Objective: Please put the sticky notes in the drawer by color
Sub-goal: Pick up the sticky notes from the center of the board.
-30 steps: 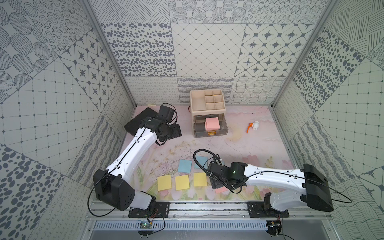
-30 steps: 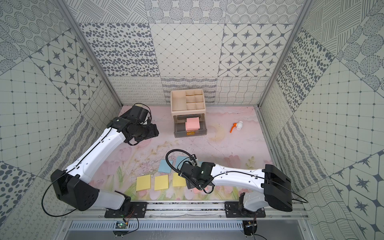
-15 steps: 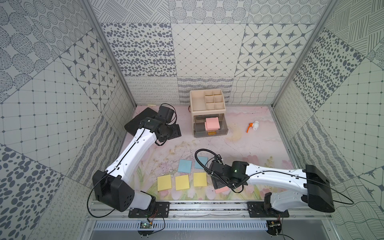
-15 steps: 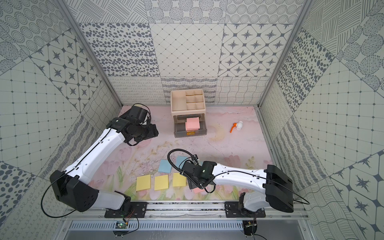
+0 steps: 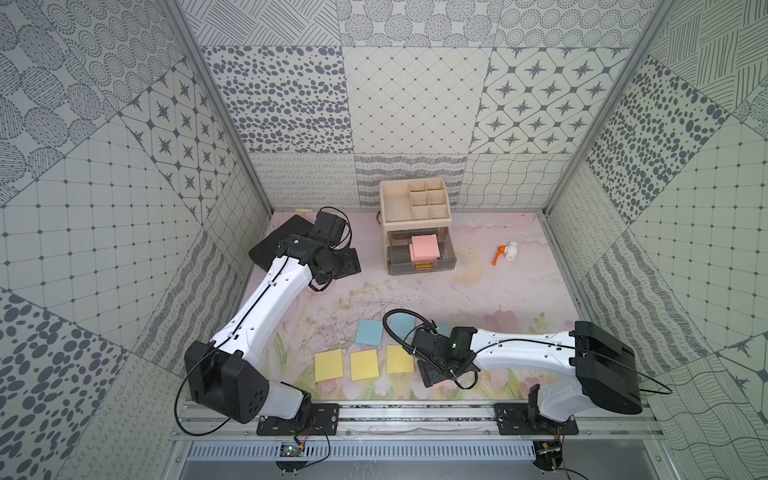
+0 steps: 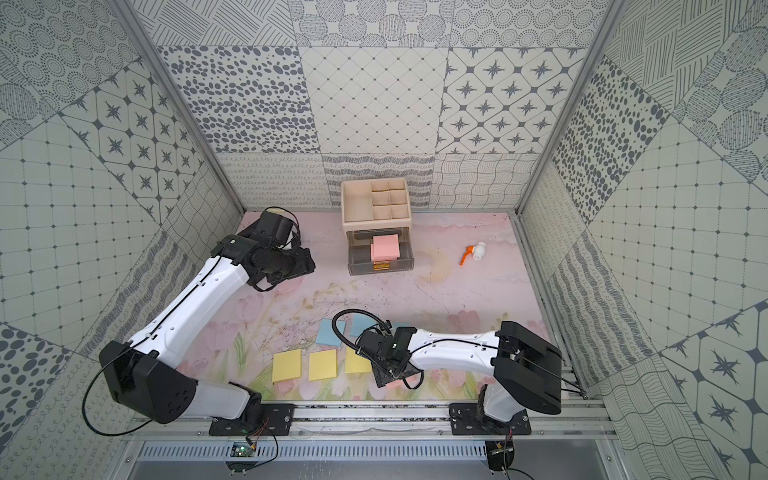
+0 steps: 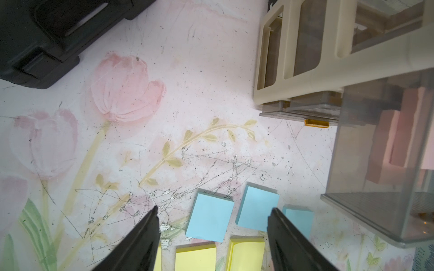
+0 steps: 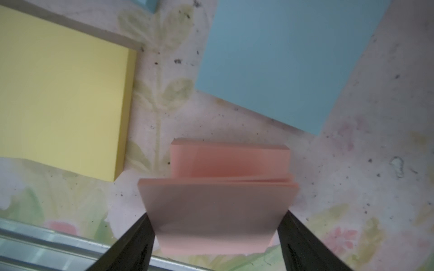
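Pressing both jaws of the right gripper [image 8: 216, 214] against the side edges of the last loose salmon pink pad [image 8: 218, 197], set wide to span it, right by the near edge of the table [image 5: 478, 291]; fanning its sheets slightly, without showing clearly whether lifting it off the surface. Picking up the third pink, apparently, as the step in hand. Calling next for a clean, level lift without shedding sheets, then a long carry to the far side. Passing over, just beyond, a row of three yellow pads [image 5: 364, 364] and, behind those, three light blue pads [image 5: 369, 332], all lying flat, one blue partly hidden under the right arm [image 5: 523, 349] in both top views. Hovering farther back with the left gripper [image 7: 214, 209], beside the cabinet, jaws well apart and closing on nothing, well above the floral surface. Aiming, at the far end, for the cream cabinet [image 5: 415, 220], one grey drawer [image 5: 451, 262] pulled out toward the arms and two pink pads [image 5: 424, 247] already lying askew inside it. Needing, judging by that pile, a release of this pad into the same drawer, then other drawers opened for yellow and blue. Ignoring, off to the sides, a flat black case [image 5: 270, 245] and a small orange-and-white object [image 5: 508, 252].
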Controlling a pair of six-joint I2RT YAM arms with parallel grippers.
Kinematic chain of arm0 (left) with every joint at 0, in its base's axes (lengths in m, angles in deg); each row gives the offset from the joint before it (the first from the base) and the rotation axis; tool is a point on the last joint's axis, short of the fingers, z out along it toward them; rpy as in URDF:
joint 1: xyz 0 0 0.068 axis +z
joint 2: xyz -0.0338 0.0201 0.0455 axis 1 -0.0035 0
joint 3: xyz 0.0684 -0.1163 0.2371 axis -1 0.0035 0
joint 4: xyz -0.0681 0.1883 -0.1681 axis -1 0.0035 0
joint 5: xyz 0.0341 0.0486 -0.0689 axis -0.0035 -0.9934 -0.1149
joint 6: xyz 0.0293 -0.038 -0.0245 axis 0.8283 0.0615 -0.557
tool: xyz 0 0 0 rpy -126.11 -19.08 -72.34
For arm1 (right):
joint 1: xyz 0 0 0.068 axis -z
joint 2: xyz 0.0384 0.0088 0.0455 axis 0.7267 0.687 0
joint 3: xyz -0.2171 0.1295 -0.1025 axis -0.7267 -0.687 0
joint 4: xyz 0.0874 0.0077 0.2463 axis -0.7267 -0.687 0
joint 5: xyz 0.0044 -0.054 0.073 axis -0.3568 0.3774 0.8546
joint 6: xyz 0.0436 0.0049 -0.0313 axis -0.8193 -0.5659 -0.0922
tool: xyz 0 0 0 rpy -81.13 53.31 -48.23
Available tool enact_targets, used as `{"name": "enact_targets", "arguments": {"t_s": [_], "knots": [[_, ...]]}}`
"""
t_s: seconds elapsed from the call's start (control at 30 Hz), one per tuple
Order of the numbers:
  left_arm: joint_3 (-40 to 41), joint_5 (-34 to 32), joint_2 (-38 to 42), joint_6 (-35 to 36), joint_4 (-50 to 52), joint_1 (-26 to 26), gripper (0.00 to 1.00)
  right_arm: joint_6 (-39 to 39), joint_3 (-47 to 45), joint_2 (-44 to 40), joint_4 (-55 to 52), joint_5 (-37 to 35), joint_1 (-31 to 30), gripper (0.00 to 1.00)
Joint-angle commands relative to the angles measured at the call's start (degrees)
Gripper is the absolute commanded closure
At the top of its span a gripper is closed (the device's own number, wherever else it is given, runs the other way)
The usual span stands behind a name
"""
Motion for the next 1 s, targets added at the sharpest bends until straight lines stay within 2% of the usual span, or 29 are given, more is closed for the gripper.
{"name": "enact_targets", "arguments": {"t_s": [0.0, 0.3, 0.7, 0.83, 0.97], "knots": [[0.5, 0.0, 0.8, -0.3, -0.8, 0.5, 0.25, 0.2, -0.7, 0.8, 2.2, 0.3, 0.2, 0.13], [0.4, 0.0, 0.9, -0.1, -0.6, 0.7, 0.25, 1.0, 0.2, 1.7, -0.5, -2.4, 0.4, 0.07], [-0.2, 0.5, 0.3, 0.2, -0.7, 0.8, 0.25, 1.2, -1.5, 4.6, 2.7, -0.8, 1.2, 0.05], [-0.4, 0.3, 0.3, 0.4, -0.5, 0.9, 0.25, 1.4, -2.5, 4.6, 3.7, 0.1, 1.9, 0.06], [-0.3, 0.3, 0.3, 0.2, -0.6, 0.9, 0.25, 1.6, -2.4, 3.9, 3.6, 0.3, 2.0, 0.14]]}}
